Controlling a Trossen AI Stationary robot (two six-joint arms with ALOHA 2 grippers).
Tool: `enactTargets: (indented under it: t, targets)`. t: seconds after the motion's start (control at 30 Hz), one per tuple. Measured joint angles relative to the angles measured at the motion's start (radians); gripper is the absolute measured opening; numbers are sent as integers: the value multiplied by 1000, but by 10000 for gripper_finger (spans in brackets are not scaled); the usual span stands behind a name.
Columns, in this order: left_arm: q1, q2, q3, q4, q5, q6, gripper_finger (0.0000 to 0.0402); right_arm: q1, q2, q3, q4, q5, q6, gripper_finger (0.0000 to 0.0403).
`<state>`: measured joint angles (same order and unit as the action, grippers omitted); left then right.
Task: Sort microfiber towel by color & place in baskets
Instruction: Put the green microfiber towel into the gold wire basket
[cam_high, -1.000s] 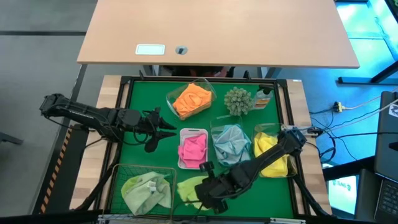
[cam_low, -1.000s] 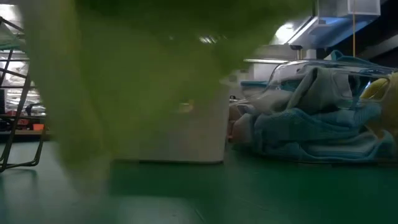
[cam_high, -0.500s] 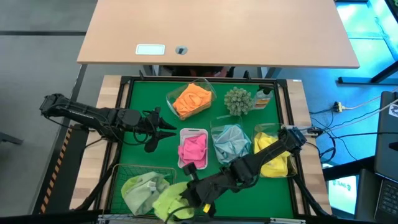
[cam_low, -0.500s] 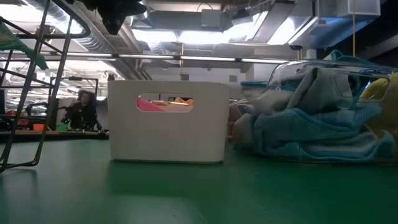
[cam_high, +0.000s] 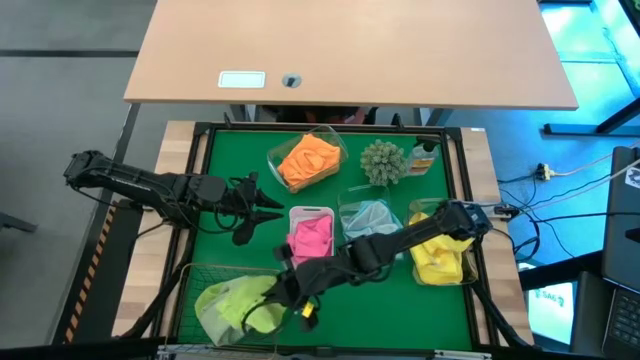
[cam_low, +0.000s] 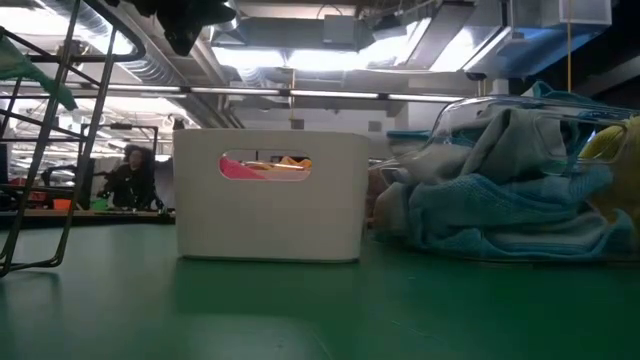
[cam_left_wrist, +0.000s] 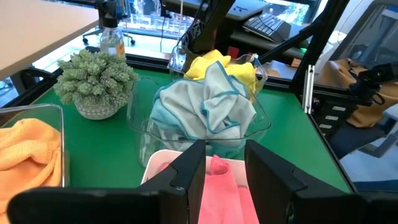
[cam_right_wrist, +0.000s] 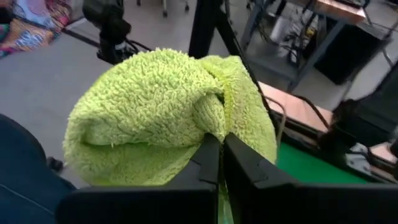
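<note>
**Green towel over the wire basket**

The right gripper (cam_high: 290, 300) has its two dark fingers (cam_right_wrist: 208, 162) pinched tight on a lime green towel (cam_right_wrist: 168, 118). The towel is fluffy and soft, and it bunches up in a round lump above the fingers. Seen from above, the lime green towel (cam_high: 262, 305) hangs at about 7 o'clock on the green desk (cam_high: 230, 260), right at the edge of the dark wire basket (cam_high: 205, 275). Another pale green towel (cam_high: 222, 303) already lies in that basket.

The step in hand looks like the drop: green goes with green. Next, the fingers need to be fully over the basket and then let go, so the towel falls inside and does not hang on the thin wire rim.

The left gripper (cam_high: 262, 208) waits at about 9 o'clock, beside the white tray (cam_high: 311, 212). Its fingers (cam_left_wrist: 189, 171) stand a little apart and hold nothing.

The other towels look sorted. Pink ones lie in the white tray with round corners. Orange ones (cam_high: 308, 160) fill a clear tub at 12 o'clock. Teal-blue ones (cam_high: 368, 228) sit crumpled in a clear tub in the middle. Yellow ones (cam_high: 438, 250) are in a clear tub at 3 o'clock. A spiky round plant (cam_high: 381, 160) stands near 1 o'clock.
</note>
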<state>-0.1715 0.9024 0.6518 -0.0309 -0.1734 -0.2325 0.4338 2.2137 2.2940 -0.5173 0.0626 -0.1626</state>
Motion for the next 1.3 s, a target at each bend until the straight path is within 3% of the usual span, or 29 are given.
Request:
enactTargets:
  t: [0.27,0.53,0.77,1.3]
  targets:
    - [0,-23,0,-6,29,17,105,-31,47,-58,35,-10,-1,9]
    - [0,-132,0,-5,38,34,105,-63,150,-60,182,-14,-1,9]
    - [0,-233,0,-18,113,64,105,-98,218,-60,266,-22,0,10]
    - [0,-343,0,-94,109,68,105,-107,312,-60,397,-25,68,10]
